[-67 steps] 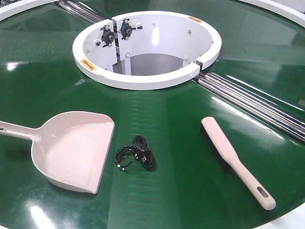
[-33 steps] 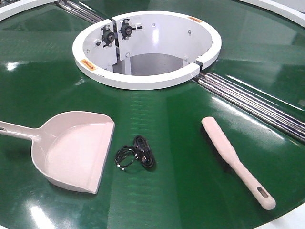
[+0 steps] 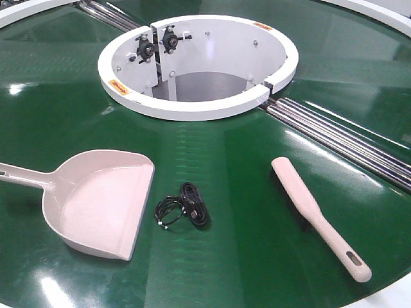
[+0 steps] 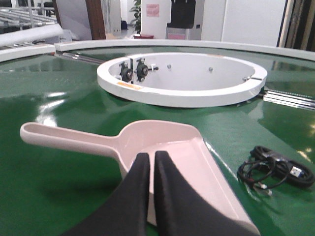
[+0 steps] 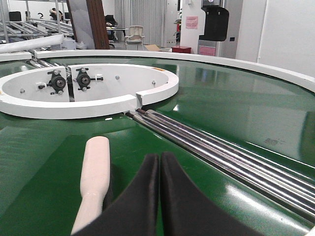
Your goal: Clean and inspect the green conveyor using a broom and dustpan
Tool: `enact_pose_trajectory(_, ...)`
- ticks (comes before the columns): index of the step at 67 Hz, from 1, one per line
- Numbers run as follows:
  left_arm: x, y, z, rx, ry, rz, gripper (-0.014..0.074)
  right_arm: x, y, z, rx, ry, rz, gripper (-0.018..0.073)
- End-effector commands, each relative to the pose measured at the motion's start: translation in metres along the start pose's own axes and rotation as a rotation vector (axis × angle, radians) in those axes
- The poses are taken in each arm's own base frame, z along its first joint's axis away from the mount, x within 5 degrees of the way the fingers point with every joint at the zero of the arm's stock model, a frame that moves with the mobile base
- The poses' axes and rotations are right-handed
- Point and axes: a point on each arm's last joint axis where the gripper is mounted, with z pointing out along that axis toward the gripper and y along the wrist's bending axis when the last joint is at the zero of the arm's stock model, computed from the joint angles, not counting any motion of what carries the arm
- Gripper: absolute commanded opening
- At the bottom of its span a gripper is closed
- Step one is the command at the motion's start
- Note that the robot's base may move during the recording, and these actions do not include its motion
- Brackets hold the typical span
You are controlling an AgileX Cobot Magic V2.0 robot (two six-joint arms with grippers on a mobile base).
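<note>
The green conveyor (image 3: pixel 237 167) fills the front view. On it at the left lies the pale pink dustpan (image 3: pixel 103 202), mouth facing right and handle reaching off the left edge. The broom (image 3: pixel 314 215) lies at the right, handle toward the near edge. Neither gripper shows in the front view. In the left wrist view my left gripper (image 4: pixel 151 156) is shut and empty, held level short of the dustpan (image 4: pixel 172 152). In the right wrist view my right gripper (image 5: pixel 159 158) is shut and empty, just right of the broom (image 5: pixel 94 169).
A coiled black cable (image 3: pixel 183 210) lies between dustpan and broom, also in the left wrist view as the cable (image 4: pixel 275 169). The white ring-shaped hub (image 3: pixel 199 64) stands at the centre. Silver rollers (image 3: pixel 340 138) run diagonally at the right.
</note>
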Motion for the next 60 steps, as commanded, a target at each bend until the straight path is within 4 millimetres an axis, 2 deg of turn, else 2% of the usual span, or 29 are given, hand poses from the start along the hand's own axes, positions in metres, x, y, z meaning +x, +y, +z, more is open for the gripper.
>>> enact_pose_trajectory(1, -0.013, -0.001, -0.002, 0.017, -0.144, -0.027, -0.0006, -0.004, 0.000, -0.001, 0.010, -0.079, -0.011, -0.0010)
enact_pose_trajectory(13, -0.063, -0.003, -0.011, 0.022, -0.235, -0.030, -0.0006, -0.004, 0.000, -0.001, 0.010, -0.079, -0.011, -0.0010)
enact_pose_trajectory(20, -0.091, -0.004, -0.010, 0.018, -0.177, -0.030, -0.0006, -0.004, 0.000, -0.001, 0.010, -0.079, -0.011, -0.0010)
enact_pose_trajectory(30, -0.118, -0.005, 0.007, 0.010, -0.053, -0.028, -0.0006, -0.004, 0.000, -0.001, 0.010, -0.079, -0.011, -0.0010)
enact_pose_trajectory(35, -0.122, -0.005, 0.017, 0.006, -0.003, -0.020, -0.0006, -0.004, 0.000, -0.001, 0.010, -0.079, -0.011, -0.0010)
enact_pose_trajectory(45, -0.112, -0.005, 0.041, -0.002, 0.124, -0.007, -0.0006, -0.004, 0.000, -0.001, 0.010, -0.079, -0.011, -0.0010)
enact_pose_trajectory(60, -0.102, -0.005, 0.057, -0.006, 0.212, -0.012, -0.0001, -0.004, 0.000, -0.001, 0.010, -0.080, -0.011, -0.0010)
